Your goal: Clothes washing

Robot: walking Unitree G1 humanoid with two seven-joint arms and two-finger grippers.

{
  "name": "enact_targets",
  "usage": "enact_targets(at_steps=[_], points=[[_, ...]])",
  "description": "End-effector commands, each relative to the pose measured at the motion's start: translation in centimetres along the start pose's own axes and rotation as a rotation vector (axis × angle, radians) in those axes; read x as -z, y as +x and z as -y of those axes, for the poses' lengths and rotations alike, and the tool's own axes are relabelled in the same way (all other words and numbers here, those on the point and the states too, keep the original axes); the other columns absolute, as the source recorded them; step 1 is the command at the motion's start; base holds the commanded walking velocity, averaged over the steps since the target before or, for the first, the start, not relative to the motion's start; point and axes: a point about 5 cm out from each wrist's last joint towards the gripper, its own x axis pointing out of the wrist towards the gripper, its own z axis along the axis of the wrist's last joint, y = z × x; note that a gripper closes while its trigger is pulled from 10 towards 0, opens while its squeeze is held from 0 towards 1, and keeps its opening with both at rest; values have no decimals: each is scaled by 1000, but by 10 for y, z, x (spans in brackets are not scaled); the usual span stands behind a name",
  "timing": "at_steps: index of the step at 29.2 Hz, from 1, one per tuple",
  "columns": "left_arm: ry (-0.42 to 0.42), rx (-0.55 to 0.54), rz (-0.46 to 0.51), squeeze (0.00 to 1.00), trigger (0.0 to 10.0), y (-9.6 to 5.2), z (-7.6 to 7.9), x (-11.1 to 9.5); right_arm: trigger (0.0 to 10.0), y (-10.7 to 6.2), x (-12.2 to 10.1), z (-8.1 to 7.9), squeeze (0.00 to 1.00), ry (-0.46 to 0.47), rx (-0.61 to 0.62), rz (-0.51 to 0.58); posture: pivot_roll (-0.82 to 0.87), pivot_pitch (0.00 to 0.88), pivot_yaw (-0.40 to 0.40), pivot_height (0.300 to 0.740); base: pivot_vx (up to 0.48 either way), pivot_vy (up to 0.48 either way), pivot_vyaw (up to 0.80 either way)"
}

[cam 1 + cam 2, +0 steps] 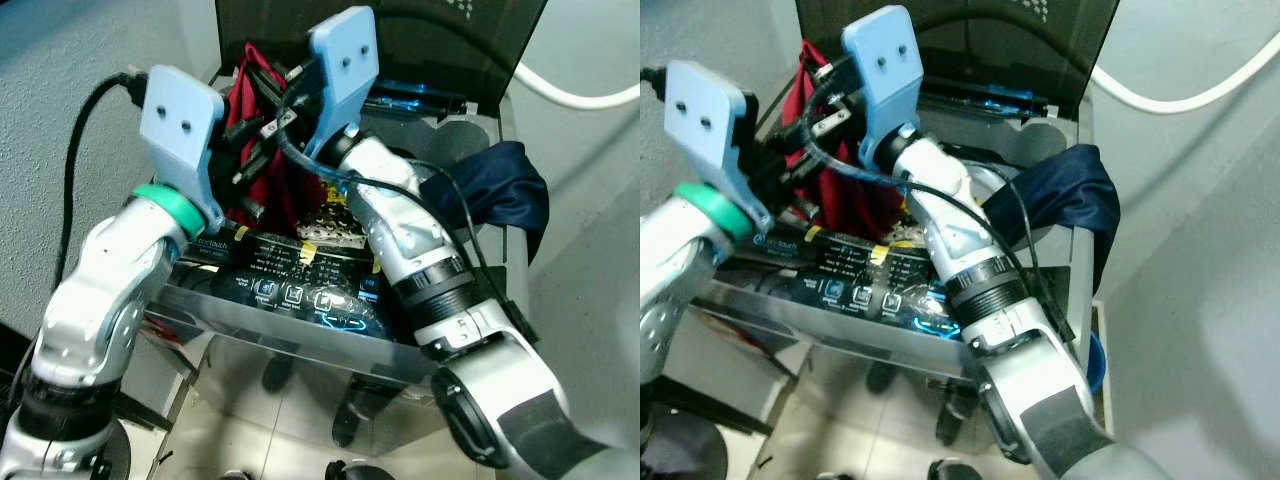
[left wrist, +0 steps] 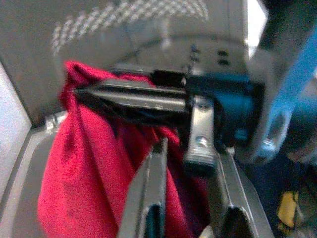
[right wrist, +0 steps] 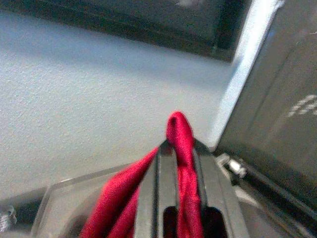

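A red garment [image 1: 262, 175] hangs bunched over the open top of the washing machine [image 1: 300, 330]. My right gripper [image 3: 179, 144] is shut on its upper fold, which sticks out between the black fingers. My left gripper [image 1: 245, 150] reaches in from the left, just below the right one. Its fingers [image 2: 151, 198] stand apart, with red cloth between them, and they look open. A dark navy garment [image 1: 495, 190] lies draped over the machine's right rim.
The dark lid [image 1: 440, 40] stands raised behind the opening. The control panel [image 1: 300, 290] runs along the machine's front edge. A white hose [image 1: 570, 95] crosses at the upper right. A grey wall [image 1: 60, 80] is close on the left, and tiled floor [image 1: 270, 420] lies below.
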Motion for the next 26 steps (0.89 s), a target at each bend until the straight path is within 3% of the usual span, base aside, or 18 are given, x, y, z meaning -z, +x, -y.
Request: enact_targets(at_steps=[1, 5, 8, 12, 18, 26], points=[[-19, 143, 42, 0, 10000, 2, 27, -8, 10000, 1, 6, -6, 1000, -36, -10, -28, 70, 79, 28, 740, 0, 0, 0], [-24, 135, 37, 0, 10000, 3, 26, -6, 10000, -6, 5, 5, 1000, -1, 0, -23, 64, 76, 30, 740, 0, 0, 0], [-31, 125, 35, 0, 10000, 3, 25, -8, 10000, -24, 14, 16, 1000, -1, -154, -89, 59, 81, 33, 740, 0, 0, 0], [-34, 125, 29, 0, 10000, 1, 26, -10, 10000, -33, 15, 22, 1000, 7, -205, -98, 55, 87, 31, 740, 0, 0, 0], [-39, 115, 14, 0, 10000, -5, 28, -9, 10000, -46, 6, 43, 1000, 56, -142, -55, 51, 93, 30, 740, 0, 0, 0], [-27, 84, 12, 0, 10000, -4, 23, -9, 10000, -63, -5, 51, 1000, 92, -158, -16, 59, 101, 31, 740, 0, 0, 0]])
